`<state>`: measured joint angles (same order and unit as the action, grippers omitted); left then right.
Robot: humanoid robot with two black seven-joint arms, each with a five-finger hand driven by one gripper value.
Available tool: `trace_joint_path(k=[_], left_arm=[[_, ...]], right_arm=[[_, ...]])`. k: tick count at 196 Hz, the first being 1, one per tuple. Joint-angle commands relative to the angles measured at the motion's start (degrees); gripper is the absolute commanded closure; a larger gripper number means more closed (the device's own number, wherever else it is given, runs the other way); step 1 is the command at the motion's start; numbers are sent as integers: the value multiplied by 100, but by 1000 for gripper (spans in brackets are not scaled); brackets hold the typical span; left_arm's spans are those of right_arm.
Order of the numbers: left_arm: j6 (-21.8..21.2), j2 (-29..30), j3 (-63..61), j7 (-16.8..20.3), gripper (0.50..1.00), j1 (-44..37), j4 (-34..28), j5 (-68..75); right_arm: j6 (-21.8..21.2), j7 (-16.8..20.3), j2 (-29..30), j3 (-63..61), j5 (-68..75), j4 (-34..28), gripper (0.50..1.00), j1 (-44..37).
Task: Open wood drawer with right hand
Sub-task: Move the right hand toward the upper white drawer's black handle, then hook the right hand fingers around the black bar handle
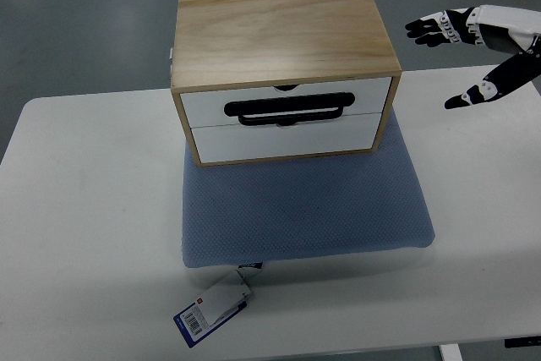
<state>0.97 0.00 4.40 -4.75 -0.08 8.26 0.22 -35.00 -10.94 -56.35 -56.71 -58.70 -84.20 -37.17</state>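
Surface: a white table fills the lower part of the view, its far edge running across at about mid-height; its near edge shows at 6 o'clock.
Room: grey floor beyond the table at 12 o'clock; a tan corner of something at the upper right, too little showing to name.
Mat: one blue-grey pad at the table's centre, a white-and-blue tag hanging off its near edge at 7 o'clock.
Box: one wooden box standing on the far part of the mat, just above picture centre.
Drawers: two white fronts, stacked; the upper drawer and the lower drawer both sit flush with the frame.
Handle: one black bar lying across the upper front.
Right hand: one, at 2 o'clock, in the air well apart from the box; fingers spread wide, holding nothing.
Left arm: out of sight.
Open room: bare table at 9 o'clock and along the near edge; clear air between hand and box at 3 o'clock.
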Motion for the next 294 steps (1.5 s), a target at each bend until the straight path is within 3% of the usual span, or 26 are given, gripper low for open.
trace_joint_path(k=[1,36,58,130,200,223,269,294], left_arm=[[0,0,0,0,500,0,0,-4],[0,0,0,0,500,0,0,-4],[0,0,0,0,500,0,0,4],[0,0,0,0,500,0,0,-4],[0,0,0,0,500,0,0,4],[0,0,0,0,500,0,0,4],[0,0,0,0,500,0,0,4],[0,0,0,0,500,0,0,4]], right_arm=[[0,206,151,134,-45,9,572,-203],[0,461,467,160,-89,18,570,-352],[0,663,966,230,-351,18,572,-528],[0,619,1407,538,-344,-140,572,-1020],[0,672,1662,582,-344,-465,572,-1011],[0,935,1768,863,-633,-465,574,-994],[0,997,2014,986,-1073,-448,581,-888],[0,1331,2163,1004,-1126,-421,581,-836]])
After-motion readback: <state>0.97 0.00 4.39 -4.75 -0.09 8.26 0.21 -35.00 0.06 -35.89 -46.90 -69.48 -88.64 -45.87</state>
